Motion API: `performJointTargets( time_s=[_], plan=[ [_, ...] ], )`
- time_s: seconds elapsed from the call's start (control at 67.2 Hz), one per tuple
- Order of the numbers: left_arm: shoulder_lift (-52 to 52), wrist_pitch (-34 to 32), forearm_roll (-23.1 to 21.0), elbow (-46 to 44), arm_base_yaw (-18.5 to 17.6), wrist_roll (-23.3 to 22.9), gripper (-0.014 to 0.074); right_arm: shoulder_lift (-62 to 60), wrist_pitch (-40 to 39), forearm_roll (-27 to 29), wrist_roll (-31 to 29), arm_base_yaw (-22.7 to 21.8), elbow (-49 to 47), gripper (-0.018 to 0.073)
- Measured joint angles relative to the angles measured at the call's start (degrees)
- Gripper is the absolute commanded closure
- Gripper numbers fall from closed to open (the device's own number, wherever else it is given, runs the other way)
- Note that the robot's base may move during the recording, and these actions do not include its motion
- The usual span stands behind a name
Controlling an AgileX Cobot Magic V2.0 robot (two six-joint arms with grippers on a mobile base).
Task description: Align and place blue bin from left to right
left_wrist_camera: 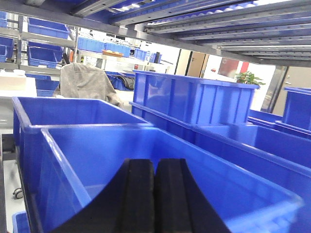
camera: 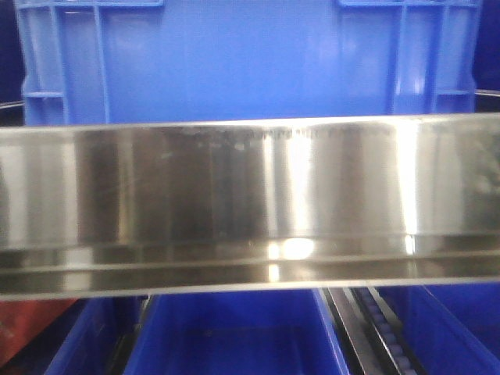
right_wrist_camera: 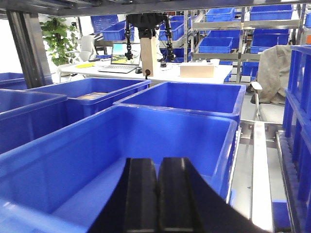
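Behind the shiny steel shelf beam (camera: 250, 207), at 12 o'clock in the front view, stands the blue bin (camera: 250, 62) (only its smooth side and ribbed corner posts show). Darker bins (camera: 234, 336) sit below the beam. Low in the left wrist view, the left gripper (left_wrist_camera: 154, 204) has its black fingers pressed together, empty, above an open bin (left_wrist_camera: 97, 160). Similarly, the right gripper (right_wrist_camera: 156, 204) is clenched on nothing over another bin (right_wrist_camera: 146, 141).

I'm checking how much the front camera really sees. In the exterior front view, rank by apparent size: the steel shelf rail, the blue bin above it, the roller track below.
1. steel shelf rail
2. blue bin, cropped by the frame
3. roller track

Apparent size only; the rail looks nearest the camera.
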Motion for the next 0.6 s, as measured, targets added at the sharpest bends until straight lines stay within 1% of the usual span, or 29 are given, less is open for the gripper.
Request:
performJointTargets(
  time_s=[0.596],
  plan=[
    [0.0, -0.1, 0.0, 0.0, 0.0, 0.0, 0.0707, -0.3, -0.2, 0.0, 0.0, 0.0, 0.0, 0.0644]
  ],
)
